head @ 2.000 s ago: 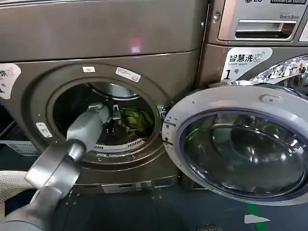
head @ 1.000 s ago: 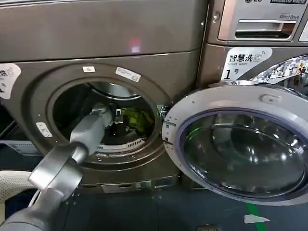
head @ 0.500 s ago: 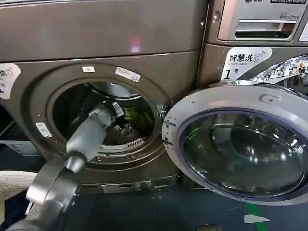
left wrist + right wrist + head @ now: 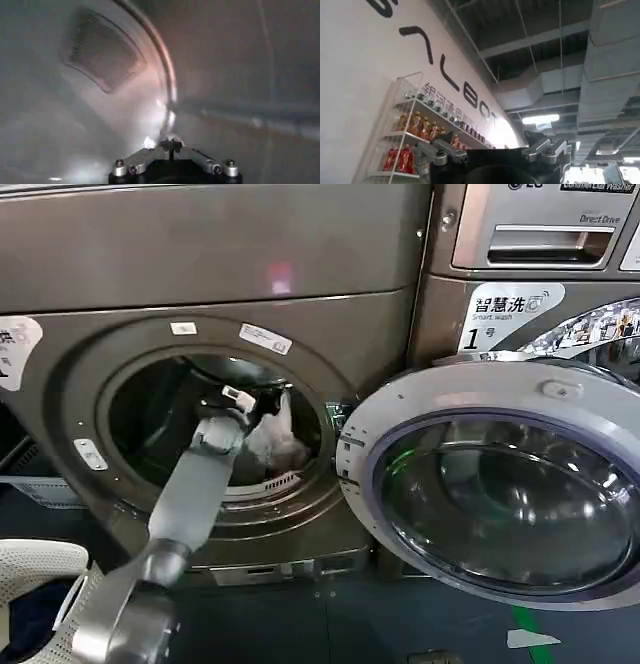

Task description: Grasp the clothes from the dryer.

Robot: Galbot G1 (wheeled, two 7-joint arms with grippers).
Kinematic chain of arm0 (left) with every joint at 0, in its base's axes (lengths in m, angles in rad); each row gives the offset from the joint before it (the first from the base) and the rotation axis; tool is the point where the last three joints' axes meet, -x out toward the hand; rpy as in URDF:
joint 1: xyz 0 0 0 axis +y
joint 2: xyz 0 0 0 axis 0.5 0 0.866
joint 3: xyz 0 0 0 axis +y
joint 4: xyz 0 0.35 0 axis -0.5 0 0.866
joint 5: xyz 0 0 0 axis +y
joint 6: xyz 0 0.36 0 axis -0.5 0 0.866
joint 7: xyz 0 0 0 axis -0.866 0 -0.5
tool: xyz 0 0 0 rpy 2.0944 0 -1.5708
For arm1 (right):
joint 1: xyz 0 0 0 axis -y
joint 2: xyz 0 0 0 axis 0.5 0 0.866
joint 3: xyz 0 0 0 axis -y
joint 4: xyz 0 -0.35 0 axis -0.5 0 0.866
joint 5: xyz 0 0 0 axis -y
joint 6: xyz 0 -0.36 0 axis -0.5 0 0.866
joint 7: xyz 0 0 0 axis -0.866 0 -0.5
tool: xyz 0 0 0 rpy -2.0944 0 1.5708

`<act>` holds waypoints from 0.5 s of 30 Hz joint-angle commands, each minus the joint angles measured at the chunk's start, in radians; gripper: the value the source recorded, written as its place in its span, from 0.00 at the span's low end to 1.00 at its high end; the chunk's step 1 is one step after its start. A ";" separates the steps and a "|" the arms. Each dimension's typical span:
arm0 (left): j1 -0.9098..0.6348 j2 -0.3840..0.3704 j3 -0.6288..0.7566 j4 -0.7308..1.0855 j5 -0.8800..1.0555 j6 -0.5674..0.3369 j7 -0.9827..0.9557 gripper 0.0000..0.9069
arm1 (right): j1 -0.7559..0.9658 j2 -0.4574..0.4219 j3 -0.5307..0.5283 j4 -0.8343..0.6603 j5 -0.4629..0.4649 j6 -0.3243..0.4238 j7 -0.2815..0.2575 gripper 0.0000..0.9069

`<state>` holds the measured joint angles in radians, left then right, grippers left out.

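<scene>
Reaching through the dryer (image 4: 70, 384) opening, left gripper (image 4: 262, 402) pinches pale clothes (image 4: 272, 439) — near the rim's right edge.

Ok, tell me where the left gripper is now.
In the head view the left gripper is inside the dryer drum, at the upper right of the opening, with pale clothes hanging below it.

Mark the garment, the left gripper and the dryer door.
garment (image 4: 272, 436), head view, on the pale cloth hanging in the drum mouth
left gripper (image 4: 252, 396), head view, at its tip above the cloth
dryer door (image 4: 455, 389), head view, on the white rim
</scene>
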<state>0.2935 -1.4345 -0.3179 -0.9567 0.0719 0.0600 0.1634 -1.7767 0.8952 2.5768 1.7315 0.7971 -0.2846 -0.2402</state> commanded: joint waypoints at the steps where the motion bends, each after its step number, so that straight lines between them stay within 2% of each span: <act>1: 0.202 -0.006 -0.121 -0.324 -0.160 -0.097 -0.257 0.00 | 0.005 -0.002 -0.011 0.010 -0.001 0.033 -0.007 1.00; 6: 0.292 0.000 -0.123 -0.437 -0.145 -0.128 -0.252 0.00 | 0.008 0.000 -0.013 0.010 -0.002 0.036 -0.003 1.00; 11: 0.348 -0.016 -0.122 -0.503 -0.118 -0.128 -0.252 0.00 | 0.007 -0.002 -0.017 0.006 0.004 0.045 0.018 1.00; 15: 0.382 -0.022 -0.123 -0.551 -0.117 -0.118 -0.252 0.00 | 0.006 0.001 -0.015 0.006 0.012 0.054 0.014 1.00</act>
<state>0.5553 -1.4499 -0.4193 -1.3344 -0.0310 -0.0377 -0.0394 -1.7699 0.8956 2.5628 1.7376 0.8047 -0.2450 -0.2331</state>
